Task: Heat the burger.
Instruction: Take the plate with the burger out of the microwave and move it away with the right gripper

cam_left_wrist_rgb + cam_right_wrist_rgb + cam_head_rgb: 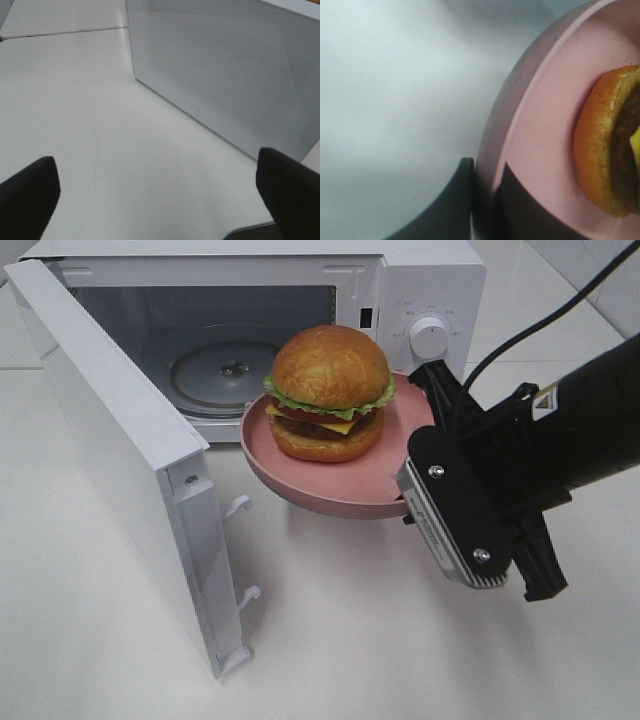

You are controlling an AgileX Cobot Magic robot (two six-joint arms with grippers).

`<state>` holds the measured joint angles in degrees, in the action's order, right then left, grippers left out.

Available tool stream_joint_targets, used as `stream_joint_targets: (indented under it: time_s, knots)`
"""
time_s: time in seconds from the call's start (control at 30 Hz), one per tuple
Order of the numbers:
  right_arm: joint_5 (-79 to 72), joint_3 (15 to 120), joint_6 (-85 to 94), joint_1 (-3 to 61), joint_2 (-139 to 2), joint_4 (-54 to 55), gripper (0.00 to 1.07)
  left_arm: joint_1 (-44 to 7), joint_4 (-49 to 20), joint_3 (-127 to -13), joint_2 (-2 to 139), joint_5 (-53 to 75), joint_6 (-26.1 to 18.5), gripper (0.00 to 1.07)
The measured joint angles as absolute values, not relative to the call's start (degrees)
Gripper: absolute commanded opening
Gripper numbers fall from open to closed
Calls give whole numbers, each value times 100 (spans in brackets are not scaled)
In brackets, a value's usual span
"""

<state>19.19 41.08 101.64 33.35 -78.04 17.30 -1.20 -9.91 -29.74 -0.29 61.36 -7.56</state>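
Nearest to me in the high view is the right gripper (pixel 412 502), at about 4 o'clock from frame centre. I have it pinched shut on the rim of the pink plate (pixel 300 485); the right wrist view confirms one dark finger (pixel 455 205) under the outer wall and the other over the inner lip. I judge I am holding by the rim nearest the arm so the far side of the plate stays free to enter the oven first, and so the jaws never touch the food.

The plate hangs clear of the table (pixel 350 640), just in front of the cavity mouth. It tilts slightly, near edge lower, as best I can tell.

The burger (pixel 330 395) sits on the plate, a little toward 10 o'clock of the plate's middle, away from the clamped rim. It has no real long axis in plan, being round; its stack axis runs upright, dome up, cheese corner facing me.

Beyond it the microwave (pixel 420 280) stands with its door (pixel 110 440) swung wide toward 8 o'clock, so the approach is unobstructed. The glass turntable (pixel 220 370) lies bare inside, at 10 o'clock from the burger.

The left gripper (pixel 155 192) is spread wide, holding nothing, parked outside the door (pixel 225 75), presumably kept clear of the loading path.
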Motion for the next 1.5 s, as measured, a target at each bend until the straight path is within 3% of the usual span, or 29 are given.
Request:
stream_joint_targets:
  time_s: [0.9,1.27,1.5]
  knots:
    - [3621,3180,7225,3335,-4853,-561,0,-120,-991,-2974,-29,6136,-756,100]
    - [4234,3174,6217,3335,-4337,-1037,1,-120,-991,-2974,-29,6136,-756,100]
    - [4687,3163,4618,3335,-4326,-2005,1,-120,-991,-2974,-29,6136,-756,100]
